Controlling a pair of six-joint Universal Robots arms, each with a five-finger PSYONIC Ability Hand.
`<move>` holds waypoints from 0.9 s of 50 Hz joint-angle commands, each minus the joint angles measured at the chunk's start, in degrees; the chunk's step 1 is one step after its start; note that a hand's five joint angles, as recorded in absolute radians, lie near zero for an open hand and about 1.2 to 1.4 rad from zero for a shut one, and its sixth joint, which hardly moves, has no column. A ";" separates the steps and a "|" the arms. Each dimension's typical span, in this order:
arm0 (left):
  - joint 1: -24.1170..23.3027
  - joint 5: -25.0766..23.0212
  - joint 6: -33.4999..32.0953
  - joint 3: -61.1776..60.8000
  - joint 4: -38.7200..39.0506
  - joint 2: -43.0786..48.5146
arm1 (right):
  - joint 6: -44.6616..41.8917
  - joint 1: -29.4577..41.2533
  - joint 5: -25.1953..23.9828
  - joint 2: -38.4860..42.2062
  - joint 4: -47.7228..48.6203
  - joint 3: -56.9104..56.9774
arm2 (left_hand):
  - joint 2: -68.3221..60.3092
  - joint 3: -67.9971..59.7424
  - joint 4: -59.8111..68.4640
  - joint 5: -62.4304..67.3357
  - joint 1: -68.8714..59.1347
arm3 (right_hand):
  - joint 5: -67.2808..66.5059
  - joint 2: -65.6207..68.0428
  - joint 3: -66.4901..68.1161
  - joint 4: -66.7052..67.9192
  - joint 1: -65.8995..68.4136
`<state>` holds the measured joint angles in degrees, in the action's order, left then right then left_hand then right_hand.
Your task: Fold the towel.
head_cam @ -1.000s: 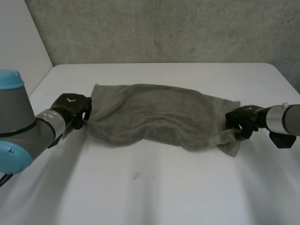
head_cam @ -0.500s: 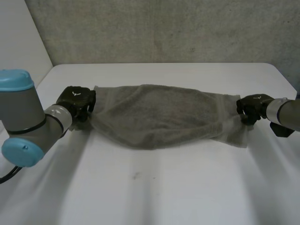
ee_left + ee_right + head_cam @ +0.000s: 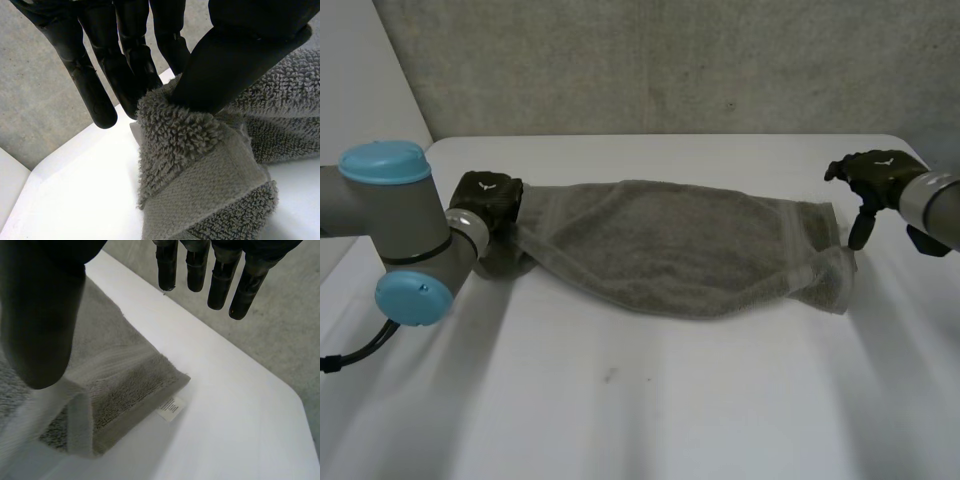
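Grey terry towel point(image 3: 680, 245) lies on the white table point(image 3: 650, 410) as a long, rumpled band. Its long axis runs straight from the left hand point(image 3: 485, 200) across to the right hand point(image 3: 875, 175), and its near edge sags in a soft curve. The left hand pinches 1 end. In the left wrist view its thumb presses a bunched corner of looped pile against the fingers point(image 3: 125, 65), and a flat-woven border strip point(image 3: 210, 185) shows just past the fingertips. The right hand is raised just beside the other end and holds nothing, with its fingers straight and its thumb spread well apart. Under its palm that end lies flat, with 1 corner turned over. A small white label point(image 3: 171, 408) juts from the hem.
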<state>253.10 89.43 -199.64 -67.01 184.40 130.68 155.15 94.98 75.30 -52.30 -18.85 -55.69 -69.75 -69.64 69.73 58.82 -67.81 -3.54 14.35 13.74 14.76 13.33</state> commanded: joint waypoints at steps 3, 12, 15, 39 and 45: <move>0.02 -0.04 1.88 -0.40 -0.27 -0.34 | -0.99 -4.18 -8.83 -13.51 5.91 -19.95 | -10.25 -10.36 10.27 11.18 -12.19 | 3.54 -4.35 -3.74 -4.76 -3.33; -0.07 -0.04 2.85 -1.02 -0.36 -0.78 | -8.98 -8.48 -14.03 -22.05 8.83 -35.88 | -10.25 -10.36 10.27 11.18 -12.19 | -23.59 22.78 23.39 22.37 23.80; -0.24 -0.04 2.85 -1.11 -0.36 -0.78 | -10.31 -8.93 -14.39 -22.68 8.74 -37.57 | -10.25 -10.36 10.27 11.18 -12.19 | -28.50 27.69 28.30 27.28 28.71; -0.95 -0.13 2.85 -1.55 -0.36 -0.78 | -14.44 -8.31 -19.66 -18.64 17.43 -43.81 | -10.25 -10.36 10.27 11.18 -12.19 | -2.93 2.12 2.73 1.71 3.14; -0.95 -0.13 2.85 -1.55 -0.36 -0.69 | -14.62 -8.05 -19.13 -14.85 18.14 -41.17 | -10.25 -10.36 10.27 11.18 -12.19 | -4.45 3.64 4.25 3.23 4.66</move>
<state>252.13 89.30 -196.79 -68.55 184.04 129.93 140.63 86.71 55.56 -70.86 -2.25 -99.43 -69.75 -69.64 69.78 58.83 -67.81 -6.74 20.06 18.58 18.61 19.68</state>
